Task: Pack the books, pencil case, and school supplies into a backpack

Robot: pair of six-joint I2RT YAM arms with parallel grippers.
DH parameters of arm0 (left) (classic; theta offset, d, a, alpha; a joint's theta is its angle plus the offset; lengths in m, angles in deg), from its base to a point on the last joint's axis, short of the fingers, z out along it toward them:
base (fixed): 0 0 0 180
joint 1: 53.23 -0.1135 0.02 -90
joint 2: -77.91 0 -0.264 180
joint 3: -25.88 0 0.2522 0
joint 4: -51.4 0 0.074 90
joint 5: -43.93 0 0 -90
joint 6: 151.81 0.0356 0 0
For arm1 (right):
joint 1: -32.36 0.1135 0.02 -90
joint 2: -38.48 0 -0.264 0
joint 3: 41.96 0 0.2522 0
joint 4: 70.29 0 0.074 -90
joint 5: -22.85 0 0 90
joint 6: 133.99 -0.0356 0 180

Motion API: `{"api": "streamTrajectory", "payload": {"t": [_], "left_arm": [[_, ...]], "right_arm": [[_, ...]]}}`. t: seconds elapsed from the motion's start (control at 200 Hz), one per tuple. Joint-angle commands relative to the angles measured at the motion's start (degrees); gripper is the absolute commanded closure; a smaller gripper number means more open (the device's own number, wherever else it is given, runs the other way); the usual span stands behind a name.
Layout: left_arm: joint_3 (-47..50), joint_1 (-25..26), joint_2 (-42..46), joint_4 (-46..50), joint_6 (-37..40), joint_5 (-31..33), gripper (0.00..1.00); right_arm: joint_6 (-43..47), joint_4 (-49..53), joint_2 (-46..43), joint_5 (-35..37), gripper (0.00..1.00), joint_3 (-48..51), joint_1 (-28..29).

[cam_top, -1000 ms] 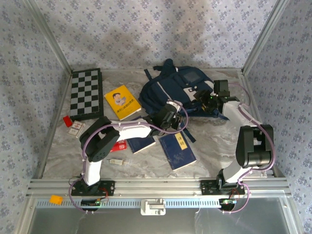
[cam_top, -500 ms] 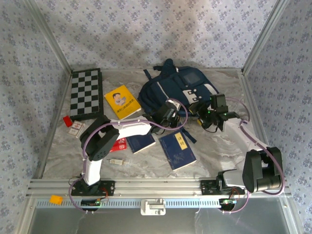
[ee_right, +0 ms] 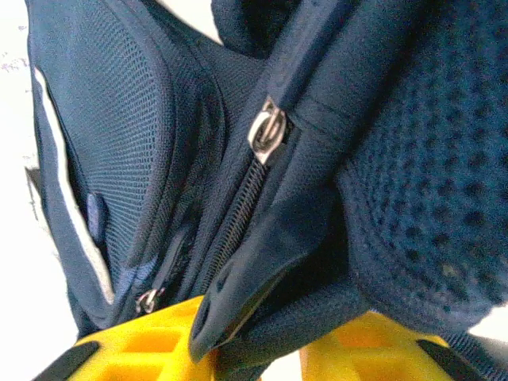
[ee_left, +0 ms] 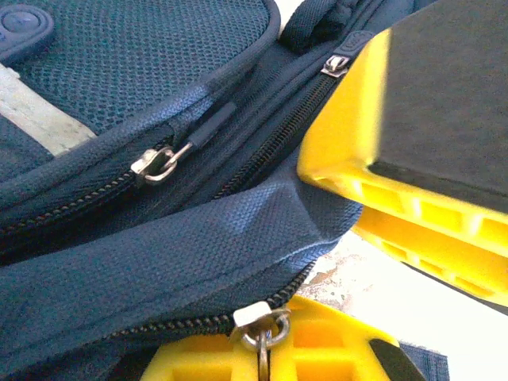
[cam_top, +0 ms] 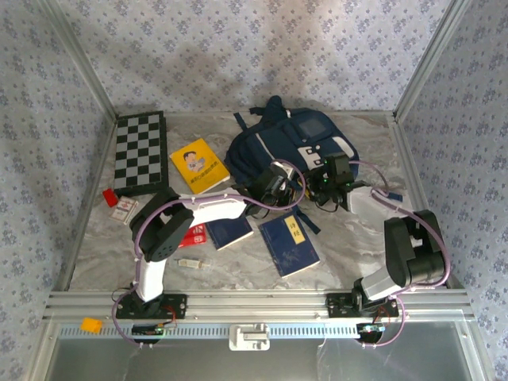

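The marbled surface carries the backpack, a chequered board, a yellow book, two blue books and a red pencil case.

The table has a grey-white marbled top. Three walls stand around it: the back wall, the left wall and the right wall, all with pale blue flowered paper. Slanted metal posts mark the back corners. A ribbed metal rail runs along the near edge. The light is soft, and a faint shadow lies on the back wall.

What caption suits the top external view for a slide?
Left claw and right claw meet at the backpack; three books lie outside.
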Motion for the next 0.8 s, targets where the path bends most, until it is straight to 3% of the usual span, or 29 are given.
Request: {"api": "streamTrajectory", "payload": {"t": [0.0,0.115,0.41,0.615,0.795], "left_arm": [[-3.5,0.1,1.3,-1.9,1.2,-1.9,1.0],[-1.6,-0.5,3.6,0.7,2.9,-1.0,1.0],[9.0,-5.1,11.1,4.4,10.5,-0.8,1.0],[4.2,-5.6,11.1,11.2,10.9,-4.6,1.0],[0.1,-2.4,8.9,10.2,10.1,-5.6,1.0]], "right_arm": [[5.4,5.4,1.2,2.7,0.84,-4.5,-0.5],[9.8,6.9,0.4,2.3,1.0,-4.0,-3.0],[18.9,13.7,0.5,-1.6,1.0,-7.4,-11.8],[20.9,12.5,6.2,-4.5,1.0,-11.4,-13.7],[23.3,14.2,4.9,-4.9,0.55,-11.4,-11.8]]}}
